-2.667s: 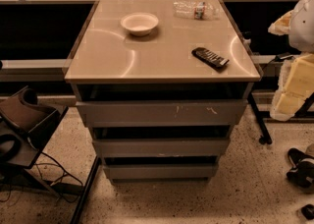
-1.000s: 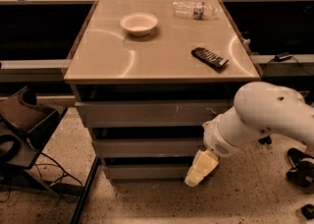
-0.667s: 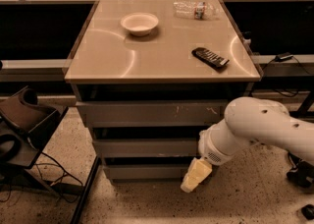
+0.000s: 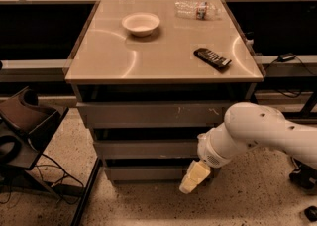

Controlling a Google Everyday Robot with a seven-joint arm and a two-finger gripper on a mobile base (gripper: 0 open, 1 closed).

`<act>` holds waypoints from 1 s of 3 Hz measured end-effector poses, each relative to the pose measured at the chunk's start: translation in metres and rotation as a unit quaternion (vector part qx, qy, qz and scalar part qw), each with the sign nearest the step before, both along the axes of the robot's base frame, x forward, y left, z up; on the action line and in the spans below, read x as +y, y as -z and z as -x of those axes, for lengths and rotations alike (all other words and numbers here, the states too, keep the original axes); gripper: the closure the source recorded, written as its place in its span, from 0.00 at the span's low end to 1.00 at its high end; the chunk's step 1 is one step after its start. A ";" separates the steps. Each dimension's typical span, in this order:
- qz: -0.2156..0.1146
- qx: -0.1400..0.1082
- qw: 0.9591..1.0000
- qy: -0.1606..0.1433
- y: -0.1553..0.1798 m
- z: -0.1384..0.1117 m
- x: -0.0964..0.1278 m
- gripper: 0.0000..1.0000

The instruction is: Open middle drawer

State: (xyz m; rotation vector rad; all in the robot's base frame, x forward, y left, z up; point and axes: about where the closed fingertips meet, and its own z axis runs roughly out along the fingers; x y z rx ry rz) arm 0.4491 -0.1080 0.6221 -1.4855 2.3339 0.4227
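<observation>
- Since a second ago, the white arm [image 4: 257, 131] has carried the hand [image 4: 189, 184] slightly toward 7 o'clock. The drawers look unchanged.
- Camera view: the hand hangs before the right end of the bottom drawer [image 4: 143, 173], at 5 o'clock from the middle drawer [image 4: 146, 148]. Whether it is apart or together cannot be told.
- The middle drawer shows only its grey front, below the scratched top drawer [image 4: 148, 114].
- On the bench [image 4: 109, 61], a bowl [image 4: 141, 23] lies at 11 o'clock, a plastic bottle [image 4: 194, 9] at 1 o'clock and a black remote [image 4: 212, 57] at 3 o'clock.
</observation>
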 end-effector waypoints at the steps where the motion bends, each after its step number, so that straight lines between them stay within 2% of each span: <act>1: -0.027 -0.026 0.999 -0.010 0.038 -0.015 0.012 0.00; 2: -0.048 -0.101 0.994 0.005 0.050 -0.059 0.023 0.00; 3: -0.048 -0.100 0.994 0.005 0.051 -0.060 0.023 0.00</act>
